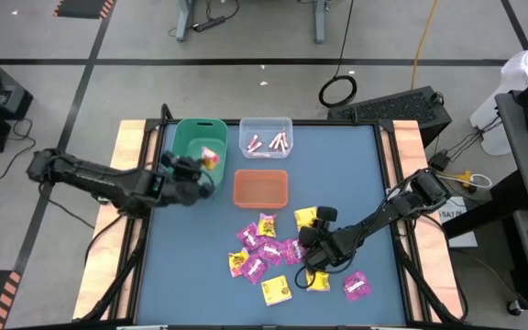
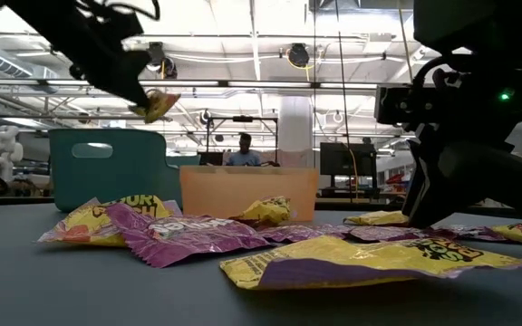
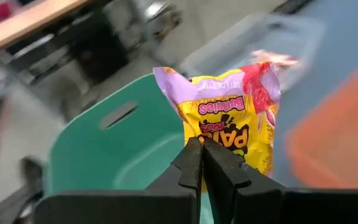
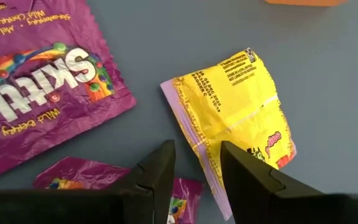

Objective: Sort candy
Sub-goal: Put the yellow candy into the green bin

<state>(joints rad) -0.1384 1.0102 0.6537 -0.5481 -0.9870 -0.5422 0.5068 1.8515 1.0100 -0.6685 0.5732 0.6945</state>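
Floor (image 1: 246,37): grey, marked with dark tape lines. Ceiling (image 2: 243,54): open steel trusses carrying strip lights. Beyond the worktop (image 1: 337,156), far from both grippers: a person (image 2: 245,150) seated among monitors (image 2: 344,163), and a white column (image 2: 295,131). On the floor: a coiled black cable (image 1: 338,90) and a yellow cable (image 1: 422,37).

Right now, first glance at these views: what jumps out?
The left claw is shut on a yellow candy packet, hanging over the green bin. Toward the table's near edge lies a loose heap of yellow and magenta packets, with the right claw open just above a yellow packet there. The orange bin and the clear bin sit behind the heap.
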